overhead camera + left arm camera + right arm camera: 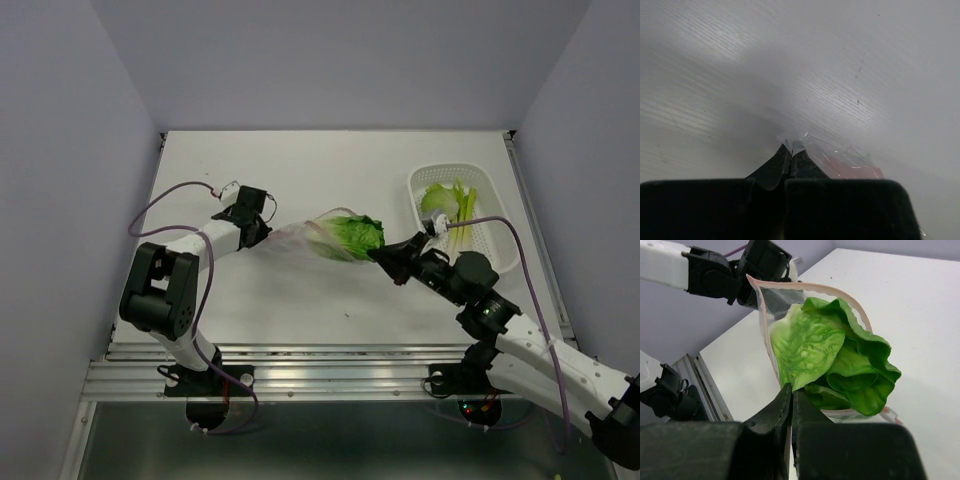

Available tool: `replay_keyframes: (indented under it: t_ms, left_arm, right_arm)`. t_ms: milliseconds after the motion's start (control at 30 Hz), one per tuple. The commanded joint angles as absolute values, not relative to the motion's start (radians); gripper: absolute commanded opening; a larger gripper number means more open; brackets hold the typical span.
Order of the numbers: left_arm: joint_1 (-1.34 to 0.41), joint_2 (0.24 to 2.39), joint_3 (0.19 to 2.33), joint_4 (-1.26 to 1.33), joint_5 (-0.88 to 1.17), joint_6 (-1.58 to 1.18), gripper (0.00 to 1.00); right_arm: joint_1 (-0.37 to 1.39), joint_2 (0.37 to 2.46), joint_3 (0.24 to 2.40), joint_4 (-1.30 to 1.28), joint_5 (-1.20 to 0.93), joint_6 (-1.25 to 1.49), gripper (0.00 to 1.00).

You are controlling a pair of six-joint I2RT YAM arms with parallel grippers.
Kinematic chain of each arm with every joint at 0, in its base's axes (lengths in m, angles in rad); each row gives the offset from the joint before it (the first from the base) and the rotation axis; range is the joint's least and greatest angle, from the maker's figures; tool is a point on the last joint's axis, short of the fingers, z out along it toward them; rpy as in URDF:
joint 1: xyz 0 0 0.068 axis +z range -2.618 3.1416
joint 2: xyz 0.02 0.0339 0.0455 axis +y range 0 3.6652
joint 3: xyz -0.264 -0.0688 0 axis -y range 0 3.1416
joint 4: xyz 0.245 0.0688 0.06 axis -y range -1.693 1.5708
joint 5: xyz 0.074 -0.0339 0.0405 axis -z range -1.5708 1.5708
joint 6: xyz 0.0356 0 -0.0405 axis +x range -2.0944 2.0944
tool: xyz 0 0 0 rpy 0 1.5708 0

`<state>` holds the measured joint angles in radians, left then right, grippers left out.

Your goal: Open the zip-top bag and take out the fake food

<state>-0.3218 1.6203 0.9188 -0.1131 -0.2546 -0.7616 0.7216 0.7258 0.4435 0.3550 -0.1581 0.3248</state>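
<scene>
Zip-top bag point(296, 238), corner clamped in left fingers point(771, 172), right fingers point(771, 415) pinched together against lettuce point(840, 355).

You're looking at the clear zip-top bag point(300, 238) stretched out sideways, its pink-edged mouth open toward the right. A ruffled bright green lettuce leaf point(352, 234) sticks halfway out. A pale green ball point(436, 199) and yellow-green strips point(463, 208) lie in the white basket point(497, 255).

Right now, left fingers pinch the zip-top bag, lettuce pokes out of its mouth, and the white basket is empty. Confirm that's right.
Wrong on one count: the white basket is not empty; it holds green pieces, as the top external view shows. The left fingers do pinch the zip-top bag, and the lettuce does poke out of its mouth.
</scene>
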Motion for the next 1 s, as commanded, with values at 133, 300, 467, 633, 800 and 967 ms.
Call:
replay_keyframes:
  t_ms: [133, 300, 467, 633, 800, 967]
  left_arm:
    - [-0.259, 1.621, 0.913, -0.15, -0.393, -0.75, 0.0]
    - [-0.249, 1.615, 0.9, -0.137, -0.37, -0.746, 0.0]
    - [-0.249, 1.612, 0.911, -0.141, -0.374, -0.749, 0.0]
    - [-0.249, 1.62, 0.913, -0.141, -0.379, -0.746, 0.0]
    - [-0.247, 1.62, 0.914, -0.133, -0.359, -0.744, 0.0]
    - [-0.245, 1.58, 0.928, -0.106, -0.327, -0.73, 0.0]
  right_arm:
    - [0.73, 0.666, 0.474, 0.495, 0.072, 0.35, 0.01]
    - [0.73, 0.672, 0.497, 0.518, 0.138, 0.339, 0.01]
    - [0.73, 0.728, 0.546, 0.552, 0.224, 0.318, 0.01]
    - [0.73, 0.768, 0.629, 0.566, 0.291, 0.266, 0.01]
    - [0.73, 0.793, 0.699, 0.534, 0.357, 0.181, 0.01]
    - [0.73, 0.81, 0.727, 0.466, 0.445, 0.123, 0.01]
